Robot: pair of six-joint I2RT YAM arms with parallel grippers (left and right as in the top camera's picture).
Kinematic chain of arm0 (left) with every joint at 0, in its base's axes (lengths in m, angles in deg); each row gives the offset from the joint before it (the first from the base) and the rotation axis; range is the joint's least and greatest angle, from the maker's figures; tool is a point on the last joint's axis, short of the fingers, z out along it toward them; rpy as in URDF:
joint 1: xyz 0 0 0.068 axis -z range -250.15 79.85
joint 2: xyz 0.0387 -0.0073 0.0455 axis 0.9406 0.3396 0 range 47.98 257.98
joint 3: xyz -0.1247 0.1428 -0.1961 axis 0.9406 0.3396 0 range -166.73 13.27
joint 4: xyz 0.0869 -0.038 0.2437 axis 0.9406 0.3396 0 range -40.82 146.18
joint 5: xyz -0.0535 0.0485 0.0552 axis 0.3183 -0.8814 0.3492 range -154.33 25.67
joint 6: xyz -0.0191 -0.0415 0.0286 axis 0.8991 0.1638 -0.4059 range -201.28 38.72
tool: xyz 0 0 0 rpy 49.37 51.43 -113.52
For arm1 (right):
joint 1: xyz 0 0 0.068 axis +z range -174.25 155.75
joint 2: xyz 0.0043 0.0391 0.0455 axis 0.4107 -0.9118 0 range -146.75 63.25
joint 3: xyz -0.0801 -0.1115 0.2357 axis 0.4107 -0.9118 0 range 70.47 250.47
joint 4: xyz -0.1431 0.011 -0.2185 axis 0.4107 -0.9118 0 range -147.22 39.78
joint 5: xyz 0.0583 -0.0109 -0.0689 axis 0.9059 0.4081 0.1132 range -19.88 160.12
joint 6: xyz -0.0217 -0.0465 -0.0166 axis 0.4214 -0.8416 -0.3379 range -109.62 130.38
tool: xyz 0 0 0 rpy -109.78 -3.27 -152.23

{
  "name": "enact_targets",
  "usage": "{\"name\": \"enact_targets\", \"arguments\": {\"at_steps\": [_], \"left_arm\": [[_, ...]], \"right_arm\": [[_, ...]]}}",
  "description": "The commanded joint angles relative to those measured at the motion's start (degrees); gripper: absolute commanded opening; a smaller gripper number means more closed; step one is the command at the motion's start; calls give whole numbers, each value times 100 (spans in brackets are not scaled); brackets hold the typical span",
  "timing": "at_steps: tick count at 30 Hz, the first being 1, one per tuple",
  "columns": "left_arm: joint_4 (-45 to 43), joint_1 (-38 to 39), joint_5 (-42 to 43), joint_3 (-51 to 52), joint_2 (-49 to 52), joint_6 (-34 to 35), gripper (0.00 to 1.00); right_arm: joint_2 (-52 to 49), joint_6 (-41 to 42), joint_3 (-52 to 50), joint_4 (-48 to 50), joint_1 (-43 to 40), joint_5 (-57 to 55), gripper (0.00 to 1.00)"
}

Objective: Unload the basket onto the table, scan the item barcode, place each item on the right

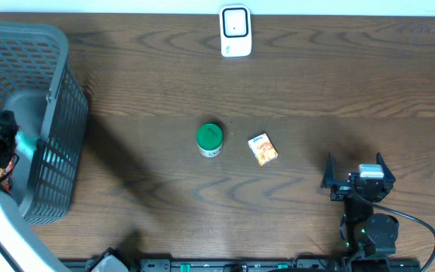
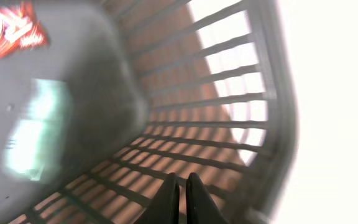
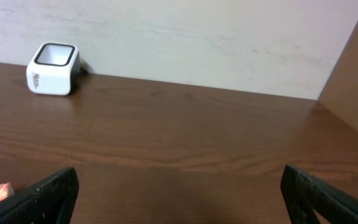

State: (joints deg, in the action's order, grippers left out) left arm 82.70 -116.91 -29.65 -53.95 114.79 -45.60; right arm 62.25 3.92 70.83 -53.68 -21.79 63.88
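Can point(image 1: 210, 139) at frame centre, upright on counter point(image 1: 316, 91), green lid up. Box point(image 1: 263, 149) flat just right of it, apart. Scanner point(image 1: 235, 31) at top centre, well apart from both. Basket point(image 1: 55, 136) at left edge, red packet point(image 2: 8, 31) inside. Left claw point(image 2: 183, 180) inside basket, clenched, fingers pressed together. Right claw point(image 1: 355, 160) at lower right, released, jaws wide.

Left claw point(image 2: 182, 182) hemmed by basket point(image 1: 60, 128) walls, open table point(image 1: 338, 91) around can point(image 1: 209, 139), box point(image 1: 263, 149)
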Motion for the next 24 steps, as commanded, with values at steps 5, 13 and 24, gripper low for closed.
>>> {"name": "enact_targets", "arguments": {"at_steps": [5, 13, 24], "left_arm": [[192, 17, -680, -26, -599, 166, 42], [645, 17, -1709, -26, -101, 221, 82], [1744, 17, -2940, -20, 1255, 1368, 84]], "right_arm": [[22, 63, -4, -17, -55, -52, 99], [22, 63, -4, -17, -55, -52, 99], [22, 63, -4, -17, -55, -52, 99]]}}
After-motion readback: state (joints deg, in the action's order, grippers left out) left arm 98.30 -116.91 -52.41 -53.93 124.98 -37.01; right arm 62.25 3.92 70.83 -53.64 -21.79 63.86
